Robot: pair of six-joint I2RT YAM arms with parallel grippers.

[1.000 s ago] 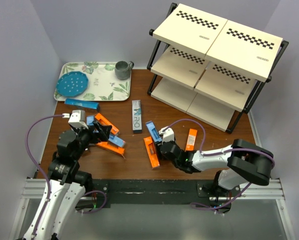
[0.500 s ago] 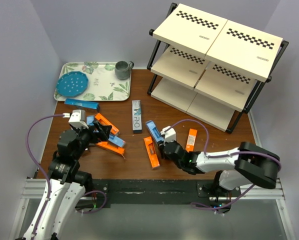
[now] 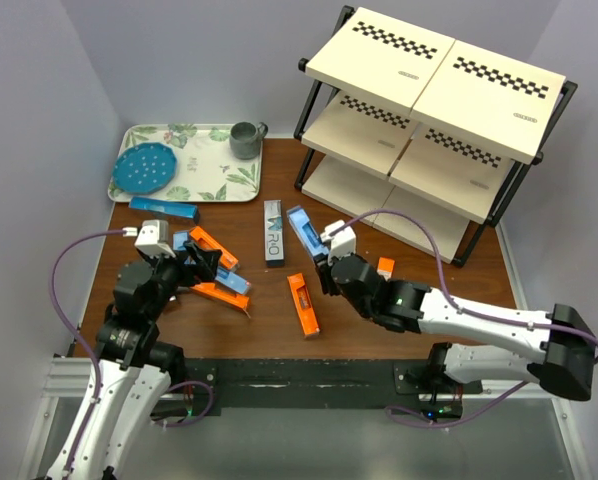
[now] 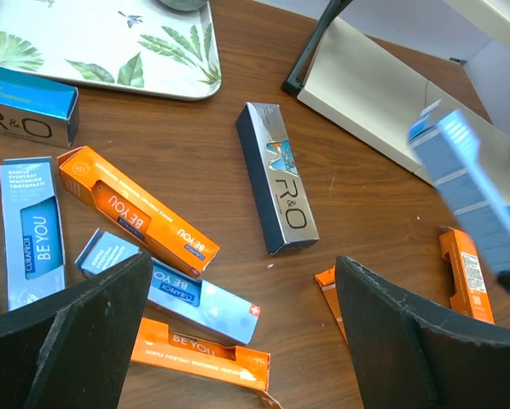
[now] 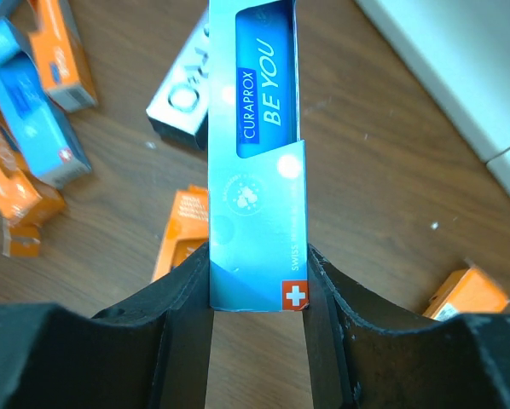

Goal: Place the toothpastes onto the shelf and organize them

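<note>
My right gripper [image 3: 317,256] is shut on a light blue toothpaste box [image 3: 300,228] and holds it tilted above the table, left of the shelf [image 3: 429,110]. In the right wrist view the box [image 5: 257,153] sits between both fingers of the gripper [image 5: 259,285]. My left gripper [image 3: 207,268] is open and empty above a pile of orange and blue boxes [image 4: 136,209]. A grey R&O box [image 3: 273,232] lies mid-table, an orange box [image 3: 303,303] in front of it, and another orange box [image 3: 385,267] beside the right arm. The shelf boards are bare.
A leaf-patterned tray [image 3: 214,185] at the back left holds a blue plate [image 3: 145,168] and a grey mug [image 3: 246,140]. A blue R&O box [image 3: 169,208] lies just in front of the tray. The shelf's black legs [image 3: 301,160] stand on the table at the right.
My right gripper has lifted the light blue box off the table, nearly straight up. The left arm has not moved.
</note>
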